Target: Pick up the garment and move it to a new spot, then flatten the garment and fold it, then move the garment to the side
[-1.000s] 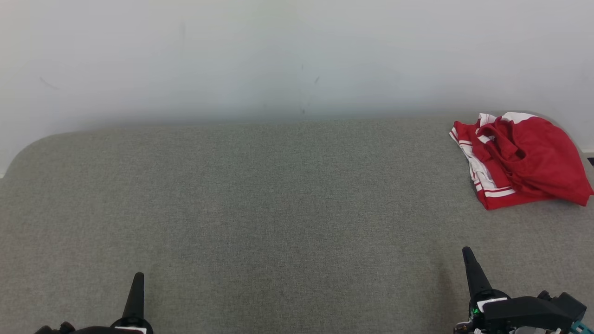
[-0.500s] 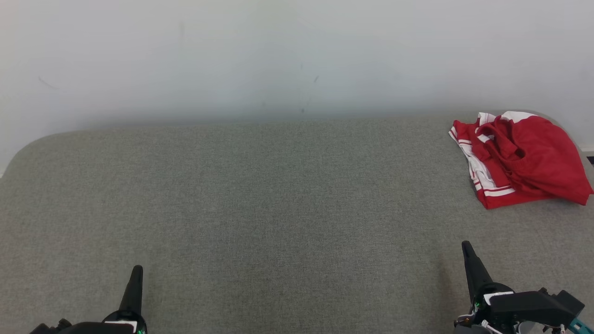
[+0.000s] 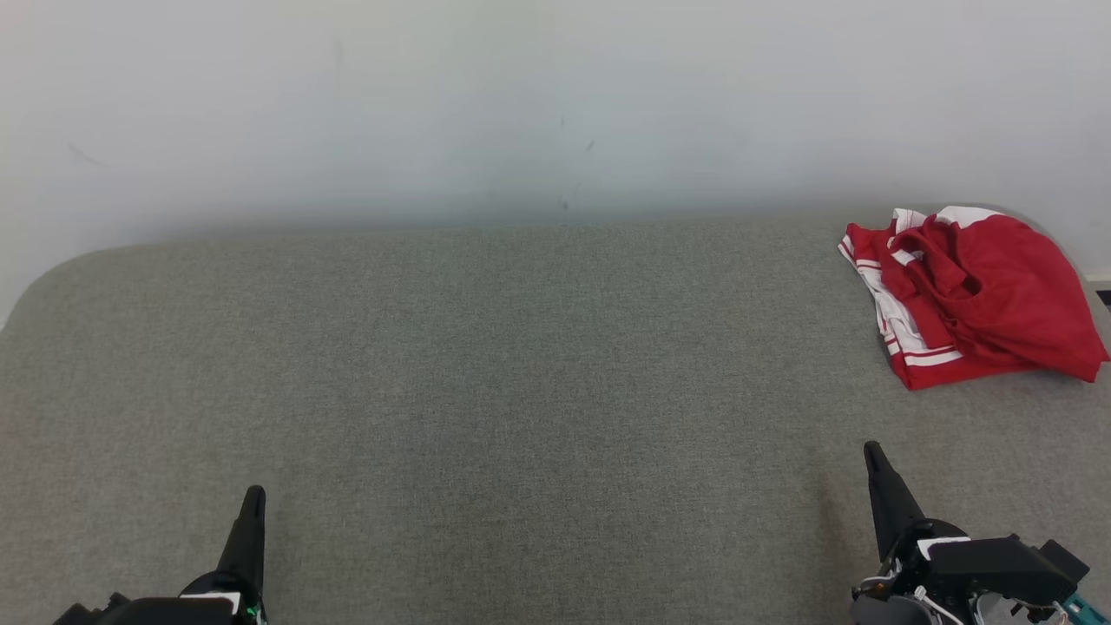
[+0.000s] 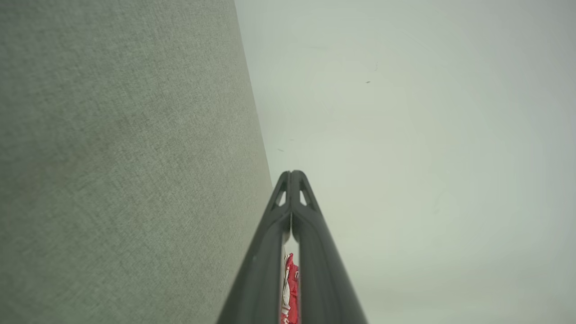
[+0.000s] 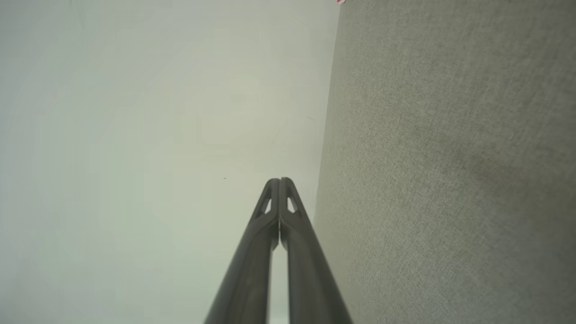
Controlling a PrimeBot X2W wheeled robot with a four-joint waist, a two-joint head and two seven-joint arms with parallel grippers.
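Observation:
A red garment (image 3: 972, 295) with white stripes lies crumpled at the far right of the grey table (image 3: 521, 365), close to the back edge. A sliver of the garment (image 4: 290, 288) shows between the fingers in the left wrist view. My left gripper (image 3: 253, 496) sits at the lower left, shut and holding nothing, far from the cloth. My right gripper (image 3: 871, 451) is at the lower right, also shut and empty, well in front of the garment. Both pairs of fingertips touch at their ends in the wrist views, left (image 4: 291, 173) and right (image 5: 279, 181).
A pale wall (image 3: 538, 104) rises right behind the table's back edge. The table's far left corner (image 3: 61, 269) is rounded. The grey surface between the two grippers and the garment is wide and flat.
Both grippers have crept a little farther up the head view, away from the near edge. The garment lies where it was.

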